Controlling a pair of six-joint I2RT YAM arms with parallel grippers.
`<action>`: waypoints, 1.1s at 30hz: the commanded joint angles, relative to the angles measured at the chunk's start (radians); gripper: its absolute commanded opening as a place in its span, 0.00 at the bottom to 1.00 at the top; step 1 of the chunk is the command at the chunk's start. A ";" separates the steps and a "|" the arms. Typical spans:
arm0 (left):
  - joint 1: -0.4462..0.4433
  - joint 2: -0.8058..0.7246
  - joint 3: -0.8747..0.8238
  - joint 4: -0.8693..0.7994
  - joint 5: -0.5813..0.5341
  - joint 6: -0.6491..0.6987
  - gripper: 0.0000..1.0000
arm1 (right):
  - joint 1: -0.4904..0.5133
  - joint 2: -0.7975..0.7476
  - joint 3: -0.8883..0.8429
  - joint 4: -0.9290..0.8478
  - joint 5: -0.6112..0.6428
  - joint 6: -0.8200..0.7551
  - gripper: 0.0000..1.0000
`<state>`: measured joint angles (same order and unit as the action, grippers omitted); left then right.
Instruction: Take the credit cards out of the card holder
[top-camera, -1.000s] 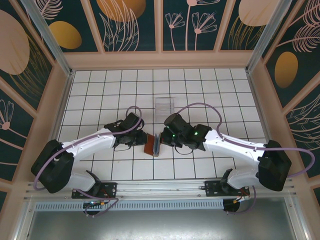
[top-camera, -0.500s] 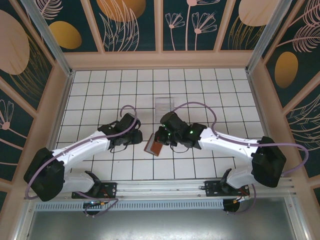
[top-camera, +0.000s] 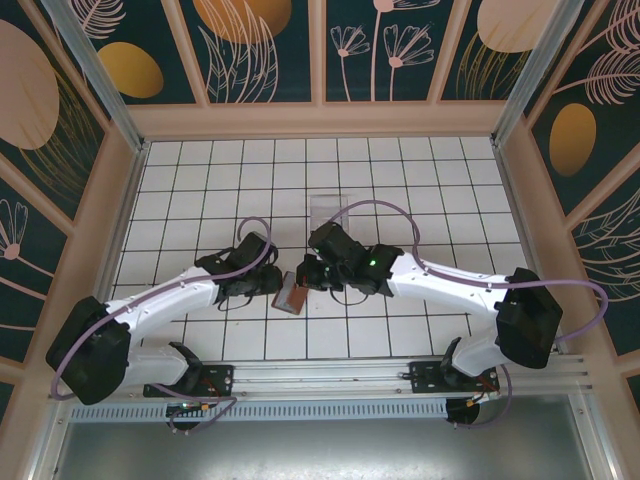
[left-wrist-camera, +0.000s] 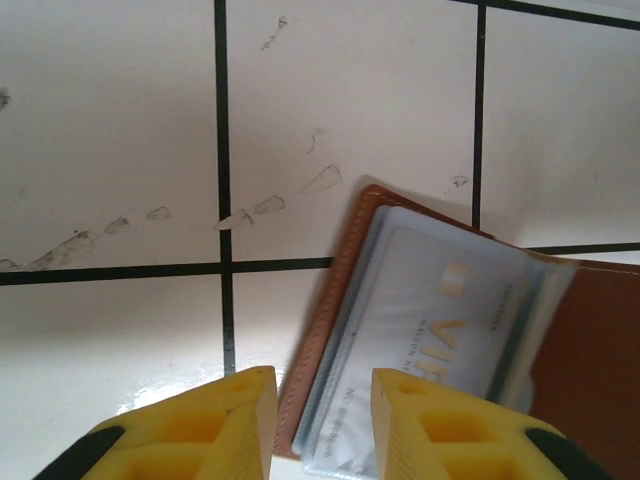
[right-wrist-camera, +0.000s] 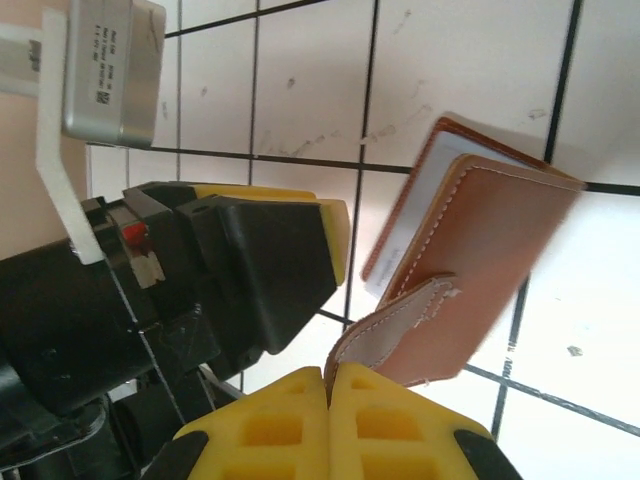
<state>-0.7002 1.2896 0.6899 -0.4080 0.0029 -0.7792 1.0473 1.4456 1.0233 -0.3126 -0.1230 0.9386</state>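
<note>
Pinching the strap tab (right-wrist-camera: 400, 310), your right gripper (right-wrist-camera: 328, 385) held the brown card holder (top-camera: 292, 297) clenched, just below the top view's centre. Your left gripper (left-wrist-camera: 323, 400) straddled its edge beside the credit cards (left-wrist-camera: 430, 340); whether it was grasping, I could not tell.

The left arm (top-camera: 170, 296) and right arm (top-camera: 450, 286) are wearing white covers and black joints. Purple cables (top-camera: 376, 203) are looping behind the left gripper (left-wrist-camera: 323, 390) and the right gripper (right-wrist-camera: 327, 375), where a green light (top-camera: 372, 263) is glowing. Yellow pads (left-wrist-camera: 215, 420) are covering the fingers (right-wrist-camera: 400, 440).
</note>
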 joint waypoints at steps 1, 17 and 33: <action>0.005 0.042 0.017 0.013 0.044 0.002 0.31 | -0.001 -0.027 -0.002 -0.109 0.078 -0.001 0.00; 0.005 0.177 0.138 0.012 0.116 0.003 0.29 | -0.157 -0.119 -0.145 -0.125 0.045 0.017 0.00; 0.003 0.207 0.140 0.105 0.170 0.012 0.27 | -0.231 -0.180 -0.286 -0.132 0.107 -0.043 0.00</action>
<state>-0.7002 1.5135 0.8536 -0.3527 0.1406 -0.7784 0.8288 1.2980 0.7792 -0.4492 -0.0685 0.9207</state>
